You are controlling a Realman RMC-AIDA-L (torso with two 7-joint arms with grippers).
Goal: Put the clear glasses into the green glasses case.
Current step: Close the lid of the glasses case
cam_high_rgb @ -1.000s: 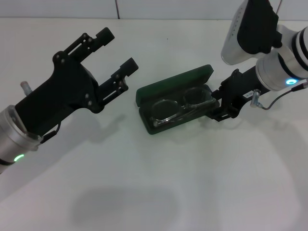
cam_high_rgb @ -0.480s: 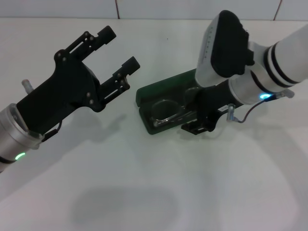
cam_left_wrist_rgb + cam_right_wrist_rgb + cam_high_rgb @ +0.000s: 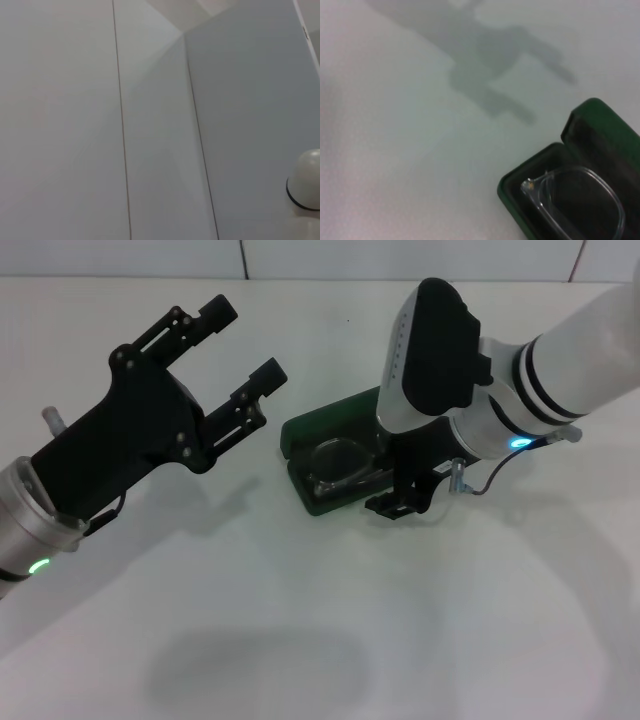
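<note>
The green glasses case (image 3: 312,427) lies open on the white table in the middle of the head view, its lid (image 3: 598,125) tilted back. The clear glasses (image 3: 336,461) rest inside on the dark lining; one lens (image 3: 582,201) and its hinge show in the right wrist view. My right gripper (image 3: 398,500) hangs low over the case's right half and front rim and hides that end of the glasses. To the left of the case, my left gripper (image 3: 245,340) is raised above the table, open and holding nothing.
The white table (image 3: 300,620) stretches bare in front of the case, with the wall seam behind. The left wrist view shows only pale wall panels and a white rounded part (image 3: 306,186) at the edge.
My right arm has swung left from beside the case's right end to over its right half, covering that lens. The left arm, the case and the glasses have stayed put.
</note>
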